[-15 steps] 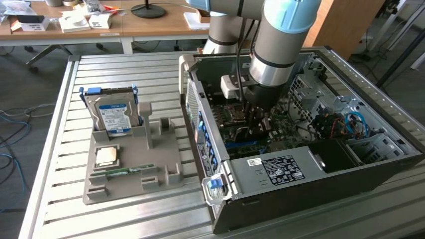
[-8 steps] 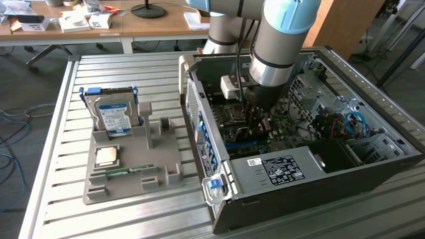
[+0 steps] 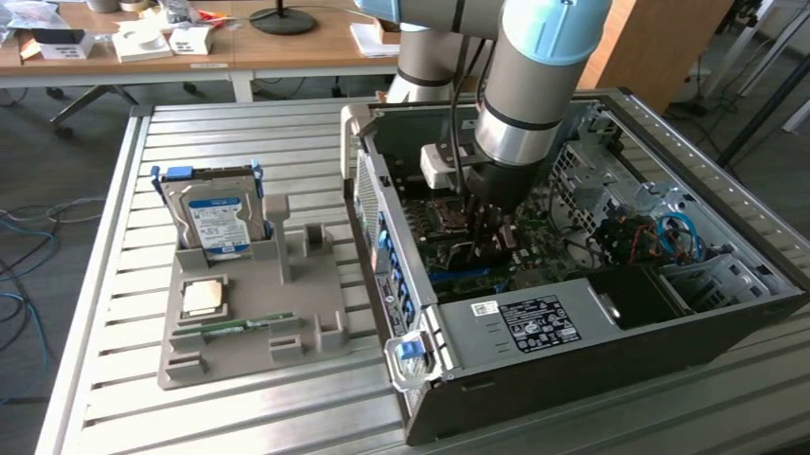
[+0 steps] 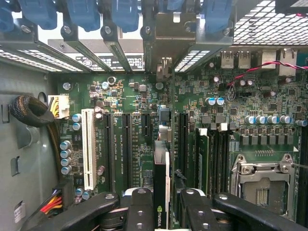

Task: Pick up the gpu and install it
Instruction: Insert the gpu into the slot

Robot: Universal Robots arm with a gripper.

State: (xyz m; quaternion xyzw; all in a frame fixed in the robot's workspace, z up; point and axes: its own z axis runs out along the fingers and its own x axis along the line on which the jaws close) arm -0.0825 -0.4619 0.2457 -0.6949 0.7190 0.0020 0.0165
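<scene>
Slatted metal bench point(image 3: 203, 417) runs under everything, with the open computer case point(image 3: 608, 379) lying on it toward the exterior view's right and a grey parts holder point(image 3: 234, 332) toward its left, a blue-labelled hard drive point(image 3: 218, 220) standing upright in it and a narrow memory stick point(image 3: 241, 327) lying nearer its front. I am reached down inside the case over the motherboard point(image 4: 139, 115), and my gripper point(image 4: 161, 209) is clamped on the gpu point(image 4: 161, 183) — the card stands edge-on between my jaws, a black face with a small logo low down, running away from me toward the bracket openings at the back of the case point(image 4: 168, 33). From the wrist view it seems to hang just over the board, roughly in line with one of the long black slots point(image 4: 183, 139) between the white slot point(image 4: 88, 149) and the memory slots, but I cannot tell whether its edge is already touching. My worry is alignment: if the card sits a little skewed in my grip, pushing down would drive its edge onto the slot wall or the small capacitors beside it rather than into the connector — and the bracket end could catch on the rear frame. A thin card held by its top edge may also slip or tilt under the load.
</scene>
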